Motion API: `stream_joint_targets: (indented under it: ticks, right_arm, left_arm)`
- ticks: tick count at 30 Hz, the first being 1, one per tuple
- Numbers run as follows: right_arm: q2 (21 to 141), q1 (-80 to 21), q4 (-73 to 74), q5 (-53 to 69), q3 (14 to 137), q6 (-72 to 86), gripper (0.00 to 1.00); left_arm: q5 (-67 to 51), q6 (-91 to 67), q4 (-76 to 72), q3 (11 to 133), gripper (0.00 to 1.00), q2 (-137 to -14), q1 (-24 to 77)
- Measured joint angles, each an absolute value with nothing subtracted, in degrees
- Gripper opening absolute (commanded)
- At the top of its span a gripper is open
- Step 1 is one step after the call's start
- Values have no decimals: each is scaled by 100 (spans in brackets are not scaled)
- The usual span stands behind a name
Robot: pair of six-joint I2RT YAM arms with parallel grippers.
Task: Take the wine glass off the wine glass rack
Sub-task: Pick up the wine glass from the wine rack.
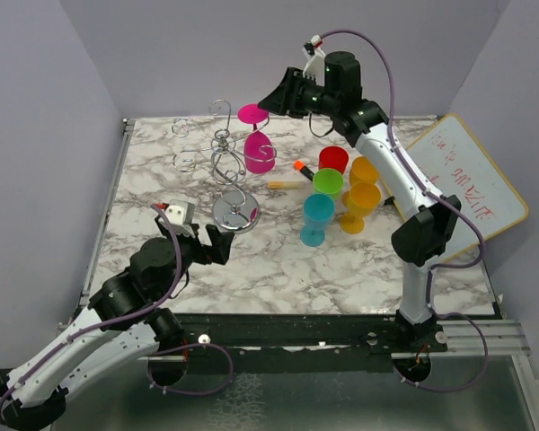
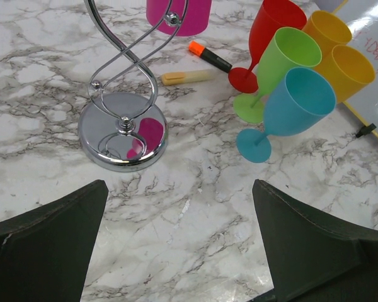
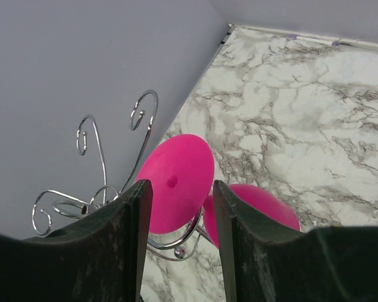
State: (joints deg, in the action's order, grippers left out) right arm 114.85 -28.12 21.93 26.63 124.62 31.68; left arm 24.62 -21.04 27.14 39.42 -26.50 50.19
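Wine glass (image 1: pixel 260 154), pink, hangs bowl-down from a scroll arm of the wine glass rack (image 1: pixel 225 166), left of centre in the top view. The right pincer (image 1: pixel 268 101) sits at its upturned foot. The jaws are partly apart, and the wrist view shows the foot disc through the gap; whether they touch it cannot be told. The left pincer (image 2: pixel 179 185) is spread wide and empty, well above the tabletop (image 1: pixel 144 206), near the rack's base (image 2: pixel 123 135) but clear of it.

Risk: the base is unheld, so pulling before the foot clears the wire could tip the rack toward the coloured goblets (image 1: pixel 337 193). A shallow grip on the smooth disc could slip.
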Motion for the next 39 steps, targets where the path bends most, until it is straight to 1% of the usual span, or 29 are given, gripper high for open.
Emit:
stream_joint_targets:
  ticks: [11,15,17,18,30,33,36,39]
  right_arm:
    - [11867,-2812,2237,2902,12943,3374,48]
    - [11896,-2810,2279,2904,12943,3411,43]
    - [11896,-2810,2279,2921,12943,3417,36]
    - [11896,-2810,2279,2930,12943,3415,34]
    - [11896,-2810,2368,3037,12949,3404,34]
    - [11896,-2810,2379,3037,12949,3404,31]
    - [11896,-2810,2379,3039,12949,3415,25]
    - [11896,-2808,2366,3052,12947,3459,24]
  left_arm:
    - [2641,-2373,2718,3846,99,-2453,5019]
    - [2644,-2432,2718,3846,99,-2460,5019]
    - [2644,-2443,2718,3846,99,-2460,5019]
    - [2644,-2443,2718,3846,99,-2460,5019]
    - [2646,-2467,2718,3841,99,-2458,5019]
    - [2646,-2467,2718,3841,99,-2460,5019]
    - [2646,-2467,2718,3841,99,-2460,5019]
    - [2646,-2464,2718,3841,99,-2460,5019]
